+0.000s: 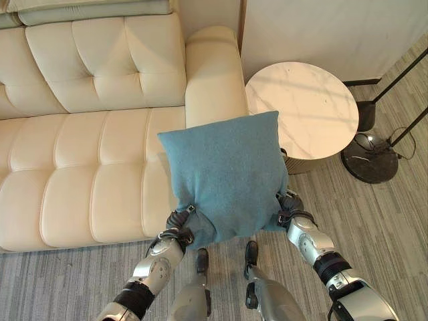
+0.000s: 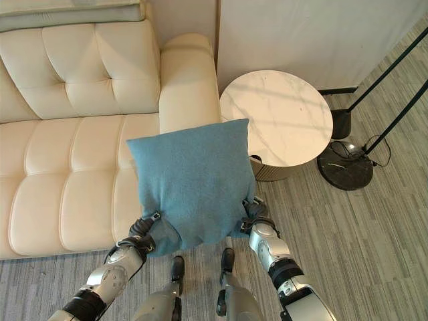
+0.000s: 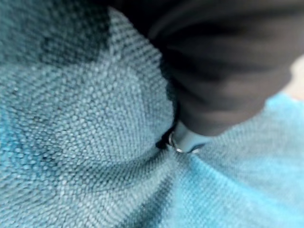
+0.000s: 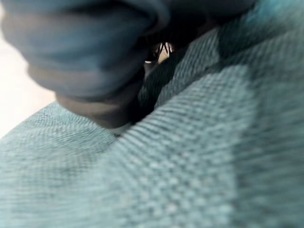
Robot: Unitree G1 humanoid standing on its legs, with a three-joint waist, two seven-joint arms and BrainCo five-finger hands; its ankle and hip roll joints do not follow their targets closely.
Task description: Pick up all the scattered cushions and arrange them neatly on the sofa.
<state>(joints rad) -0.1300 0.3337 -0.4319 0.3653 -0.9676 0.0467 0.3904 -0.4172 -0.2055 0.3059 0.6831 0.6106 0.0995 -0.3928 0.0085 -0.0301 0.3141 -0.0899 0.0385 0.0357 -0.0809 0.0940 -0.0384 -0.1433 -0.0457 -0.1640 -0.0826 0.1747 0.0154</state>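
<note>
A blue cushion [image 1: 227, 174] hangs upright in the air between my two hands, in front of the right end of the cream sofa [image 1: 80, 167]. My left hand [image 1: 179, 226] grips its lower left corner, where the cloth bunches round the fingers. My right hand [image 1: 291, 206] grips its lower right edge. Up close, the left hand's dark cover [image 3: 223, 71] presses into puckered blue weave [image 3: 95, 142], and the right hand [image 4: 90, 57] is sunk into a fold of the same cloth [image 4: 199, 142]. The cushion's upper part overlaps the sofa's seat and armrest [image 1: 210, 73].
A round white marble side table [image 1: 304, 107] stands right of the armrest, against the wall. A floor lamp's dark base [image 1: 370, 157] and slanting poles are further right. A pale grey-green pad [image 1: 87, 10] lies along the top of the sofa's back. Grey striped floor lies below.
</note>
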